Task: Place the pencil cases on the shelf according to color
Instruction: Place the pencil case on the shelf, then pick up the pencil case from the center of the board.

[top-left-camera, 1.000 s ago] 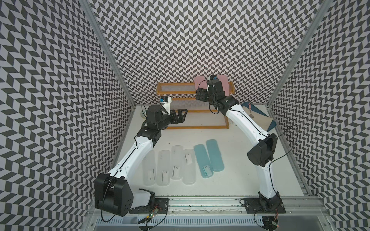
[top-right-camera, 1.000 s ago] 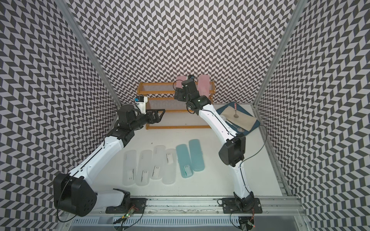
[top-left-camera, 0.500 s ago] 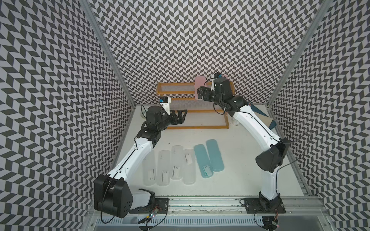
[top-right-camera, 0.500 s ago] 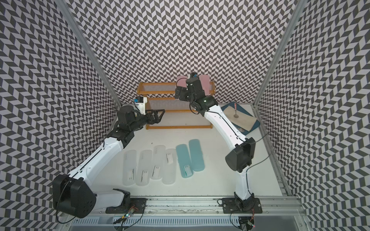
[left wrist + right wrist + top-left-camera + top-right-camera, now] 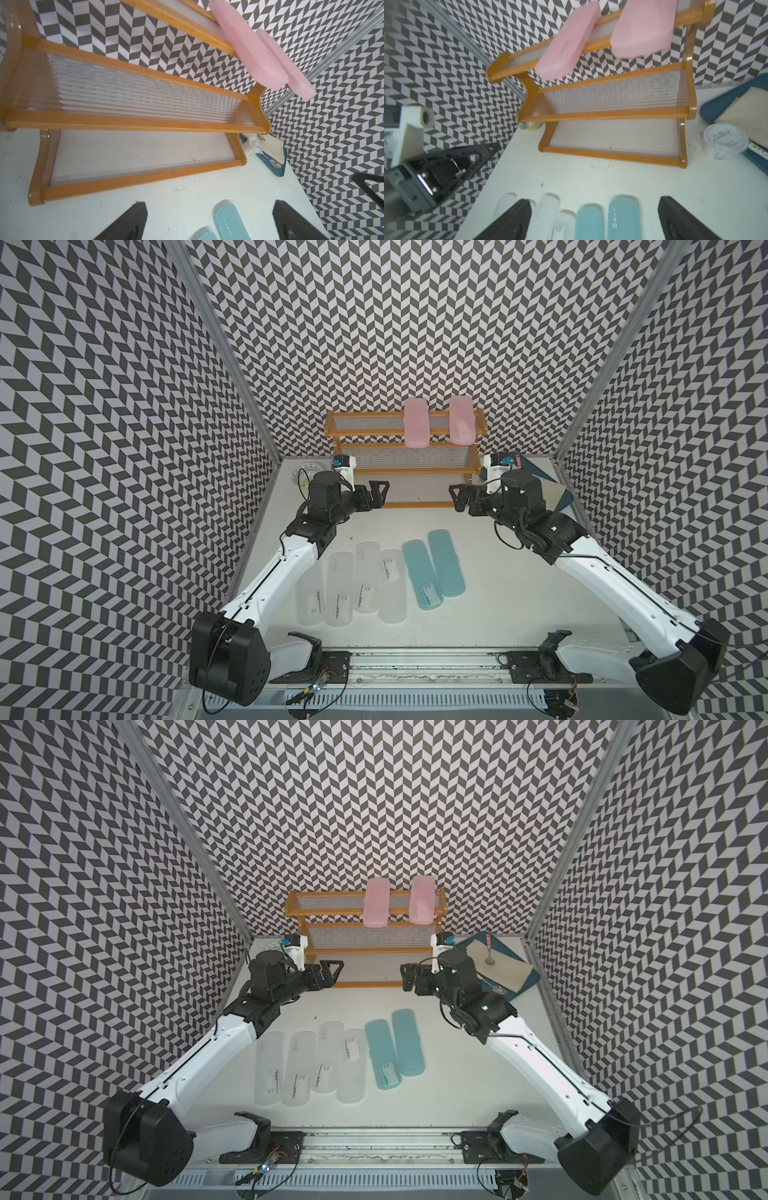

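left tool [image 5: 209,209]: jaws spread, empty
right tool [image 5: 595,207]: jaws spread, empty
pink plastic pencil cases [image 5: 417,423]: top tier, orange-brown wooden shelf [image 5: 374,443]

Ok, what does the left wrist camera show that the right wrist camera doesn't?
Only the left wrist view shows the bowl of a spoon on the dark blue tray. Only the right wrist view shows the clear pencil cases and a small patterned dish beside the shelf. Both show the shelf's three tiers, two pink pencil cases on top, the blue pencil cases, the white cup and the tray.
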